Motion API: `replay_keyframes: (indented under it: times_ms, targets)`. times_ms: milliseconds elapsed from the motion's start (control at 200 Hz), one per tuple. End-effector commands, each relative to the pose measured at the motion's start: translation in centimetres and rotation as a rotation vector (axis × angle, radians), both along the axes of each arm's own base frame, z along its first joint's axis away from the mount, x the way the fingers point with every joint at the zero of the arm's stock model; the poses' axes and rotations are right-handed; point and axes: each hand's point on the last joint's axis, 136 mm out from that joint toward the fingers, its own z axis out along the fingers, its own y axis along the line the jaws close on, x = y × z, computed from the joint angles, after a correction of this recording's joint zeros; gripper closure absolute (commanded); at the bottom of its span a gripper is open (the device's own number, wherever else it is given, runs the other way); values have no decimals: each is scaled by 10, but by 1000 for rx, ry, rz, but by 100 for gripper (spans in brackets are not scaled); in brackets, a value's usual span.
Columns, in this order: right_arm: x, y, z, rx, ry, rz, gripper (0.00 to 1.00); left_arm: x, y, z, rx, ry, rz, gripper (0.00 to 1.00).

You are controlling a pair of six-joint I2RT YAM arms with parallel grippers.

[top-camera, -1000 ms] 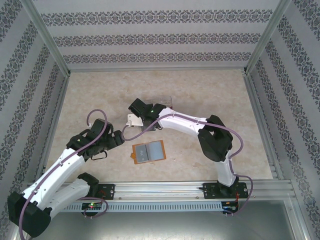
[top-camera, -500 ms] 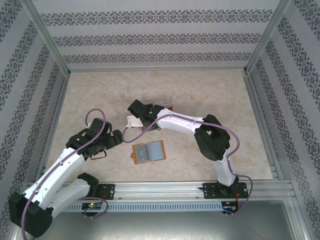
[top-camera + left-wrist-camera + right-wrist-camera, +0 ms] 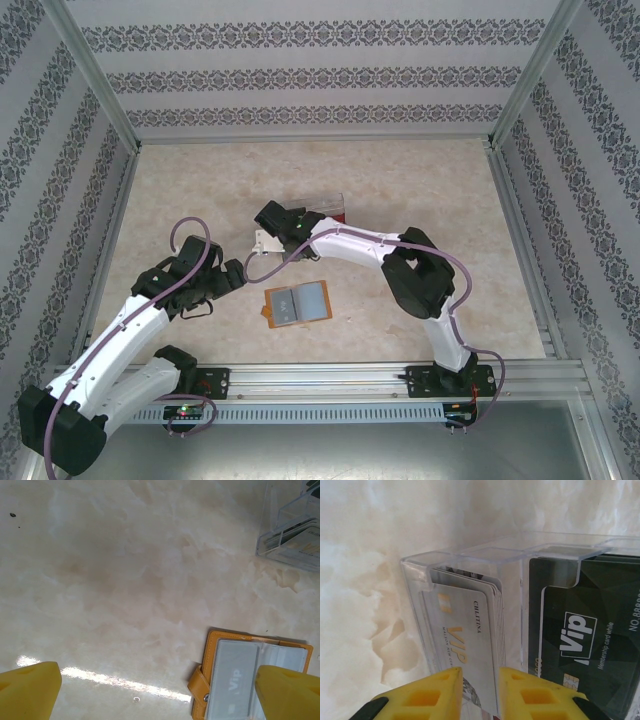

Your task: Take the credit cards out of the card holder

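Two stacks of credit cards stand in a clear rigid plastic tray (image 3: 470,560): a silver stack (image 3: 465,650) and a glossy black stack (image 3: 580,630); right gripper (image 3: 481,695) fingers sit narrowly apart at the silver stack's lower edge, hold cannot be told; left gripper (image 3: 160,695) spread wide, empty, over the marbled table (image 3: 125,580); the flat tan card holder (image 3: 250,680) lies open nearer than the tray, a grey card (image 3: 232,677) in its see-through sleeve
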Motion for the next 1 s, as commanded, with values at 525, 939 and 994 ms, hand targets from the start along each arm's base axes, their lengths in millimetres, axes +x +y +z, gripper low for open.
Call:
replay_keyframes:
  times_ms: [525,939,994]
  targets:
    - [-2,-13,88,386,-23,-414,71,1,-23,4,-124,-21,-80,2]
    - [-90,-57,63,696,340,-890,73,9,-57,-6,-322,-20,-91,22]
    - [-102,-61,53,711,402,-933,73,9,-62,-9,-344,-12,-91,25]
